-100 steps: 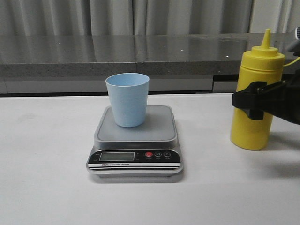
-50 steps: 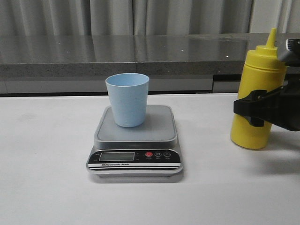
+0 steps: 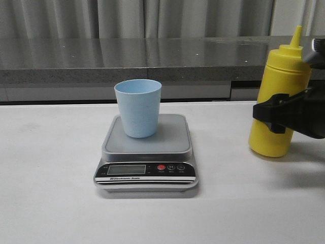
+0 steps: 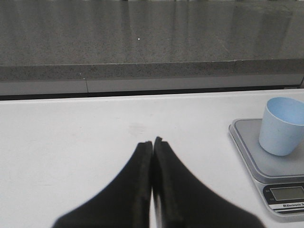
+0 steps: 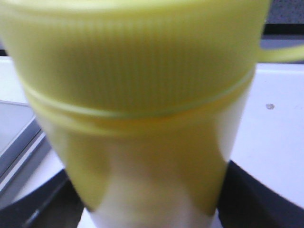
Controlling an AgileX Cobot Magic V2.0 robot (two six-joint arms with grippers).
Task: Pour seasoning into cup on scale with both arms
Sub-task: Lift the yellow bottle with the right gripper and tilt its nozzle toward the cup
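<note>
Right fingers (image 3: 277, 113) clamped around yellow seasoning bottle (image 3: 278, 86), left fingers (image 4: 152, 156) pressed together, empty.

Camera set-up, three views.
My front view faces forward over the table (image 3: 51, 152); left wrist shares its scale (image 3: 146, 152) and cup (image 3: 138, 108); right wrist sits tight against the bottle (image 5: 142, 118).

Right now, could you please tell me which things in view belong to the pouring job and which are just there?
Part of the job:
- yellow seasoning bottle, held by the right gripper
- blue cup, upright on the scale
- scale
- left gripper, shut, empty

Just there:
- white table
- grey counter
- curtains
</note>
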